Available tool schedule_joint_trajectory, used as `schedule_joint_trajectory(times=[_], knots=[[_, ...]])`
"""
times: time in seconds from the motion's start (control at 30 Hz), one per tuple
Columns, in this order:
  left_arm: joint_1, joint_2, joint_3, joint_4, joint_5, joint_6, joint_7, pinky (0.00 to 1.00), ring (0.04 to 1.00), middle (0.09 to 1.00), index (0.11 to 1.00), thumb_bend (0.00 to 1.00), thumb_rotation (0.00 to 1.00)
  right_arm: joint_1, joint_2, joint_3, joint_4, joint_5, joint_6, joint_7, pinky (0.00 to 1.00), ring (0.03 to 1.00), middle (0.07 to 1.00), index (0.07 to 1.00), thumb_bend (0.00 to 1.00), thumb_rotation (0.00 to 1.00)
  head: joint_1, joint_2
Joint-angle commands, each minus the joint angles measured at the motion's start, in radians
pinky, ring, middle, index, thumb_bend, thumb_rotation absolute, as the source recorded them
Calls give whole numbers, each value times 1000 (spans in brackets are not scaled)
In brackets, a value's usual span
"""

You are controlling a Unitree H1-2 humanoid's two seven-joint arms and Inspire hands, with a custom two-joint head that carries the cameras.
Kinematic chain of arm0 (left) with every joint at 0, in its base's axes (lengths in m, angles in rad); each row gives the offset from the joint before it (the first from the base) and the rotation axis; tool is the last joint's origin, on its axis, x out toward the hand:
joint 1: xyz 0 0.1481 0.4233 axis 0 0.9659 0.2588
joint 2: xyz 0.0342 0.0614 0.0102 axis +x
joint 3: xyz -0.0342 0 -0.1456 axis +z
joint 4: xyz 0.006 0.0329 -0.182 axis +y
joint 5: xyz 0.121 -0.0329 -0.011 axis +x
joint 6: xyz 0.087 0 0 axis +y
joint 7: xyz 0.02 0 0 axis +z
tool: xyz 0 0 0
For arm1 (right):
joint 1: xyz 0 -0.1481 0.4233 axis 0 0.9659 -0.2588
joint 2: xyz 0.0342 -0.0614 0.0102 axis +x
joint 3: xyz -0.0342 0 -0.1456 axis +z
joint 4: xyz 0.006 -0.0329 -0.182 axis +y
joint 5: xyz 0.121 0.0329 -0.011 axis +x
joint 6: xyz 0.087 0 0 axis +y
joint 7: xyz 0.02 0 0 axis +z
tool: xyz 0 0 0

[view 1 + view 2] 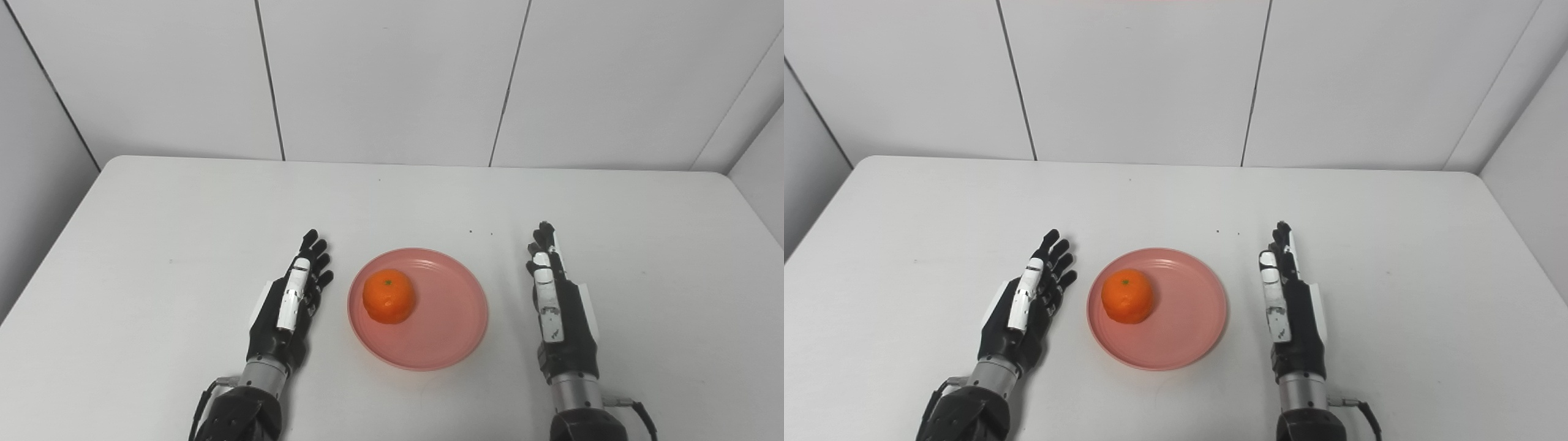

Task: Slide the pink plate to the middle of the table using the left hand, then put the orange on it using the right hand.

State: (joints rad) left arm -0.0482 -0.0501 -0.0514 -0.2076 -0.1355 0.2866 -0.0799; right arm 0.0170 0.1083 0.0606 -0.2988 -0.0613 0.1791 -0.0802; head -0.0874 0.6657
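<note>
A pink plate (441,334) lies on the white table (184,214), near the front middle. An orange (389,296) sits on the plate's left part, stem up. My left hand (294,300) rests to the left of the plate, fingers stretched and apart, holding nothing, a small gap from the rim. My right hand (554,300) rests to the right of the plate, fingers straight, holding nothing, clearly apart from the rim. The same scene shows in the right eye view, with the orange (1127,296) on the plate (1182,331).
White wall panels (392,79) stand behind the table's far edge. Two tiny dark specks (470,232) lie on the table behind the plate.
</note>
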Motion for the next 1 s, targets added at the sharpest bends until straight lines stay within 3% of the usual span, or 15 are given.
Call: schedule_joint_trajectory(times=[0.0, 0.2, 0.4, 0.97], knots=[[0, -5, -12, -40, 16, -58, -1, 1000, 1000, 1000, 1000, 422, 972, -12, 14, 4, -47, 5, 31, 4, 1000, 1000, 1000, 1000, 328, 1000, 4, -4], [16, 2, -33, -45, 47, -99, -4, 1000, 1000, 1000, 1000, 428, 991, -4, 17, 6, -61, 22, 66, 15, 1000, 1000, 1000, 1000, 266, 1000, 9, -16], [36, -4, -42, -68, 60, -97, 6, 1000, 1000, 1000, 1000, 415, 1000, 12, 21, 16, -54, 23, 46, 15, 1000, 1000, 1000, 1000, 213, 1000, 13, -20], [48, -2, -58, -44, 95, -162, 9, 1000, 1000, 1000, 1000, 414, 1000, 18, 25, 26, -43, 13, 40, 12, 990, 999, 1000, 1000, 220, 1000, 14, -33]])
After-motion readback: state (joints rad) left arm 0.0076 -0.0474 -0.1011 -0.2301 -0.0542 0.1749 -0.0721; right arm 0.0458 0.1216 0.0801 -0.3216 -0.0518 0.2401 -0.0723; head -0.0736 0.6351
